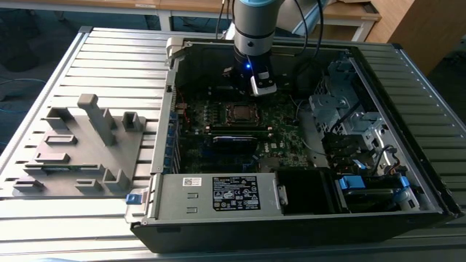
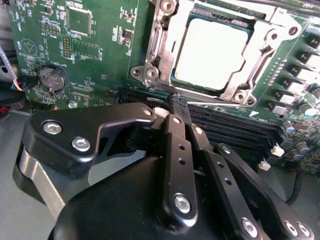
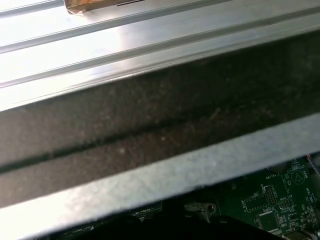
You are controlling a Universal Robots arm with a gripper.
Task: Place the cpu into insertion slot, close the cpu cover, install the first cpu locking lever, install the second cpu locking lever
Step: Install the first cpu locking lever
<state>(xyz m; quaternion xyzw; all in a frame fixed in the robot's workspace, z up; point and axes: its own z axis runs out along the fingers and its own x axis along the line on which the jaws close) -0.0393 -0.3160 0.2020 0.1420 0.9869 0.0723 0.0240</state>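
The arm reaches down into an open computer case that lies on a ribbed metal counter. Taking the green motherboard as the landmark, the claw hangs over its far part, just beyond the insertion slot as the exterior view shows it.

In the second wrist view the claw's two black fingers lie pressed side by side with no gap between them, and nothing is held between them. Their tips sit just beside the edge of the slot, over the dark memory slots that run along the motherboard.

The cpu lies flat in the slot, its pale silvery face showing. The cpu cover lies down around the chip, its metal frame bordering the chip on all sides and the chip showing through the central window. Whether the locking levers are latched cannot be told.

A round coin battery sits on the motherboard, well apart from the slot. Outside the case on the counter, to the exterior view's left, stands a grey plastic fixture with upright posts.
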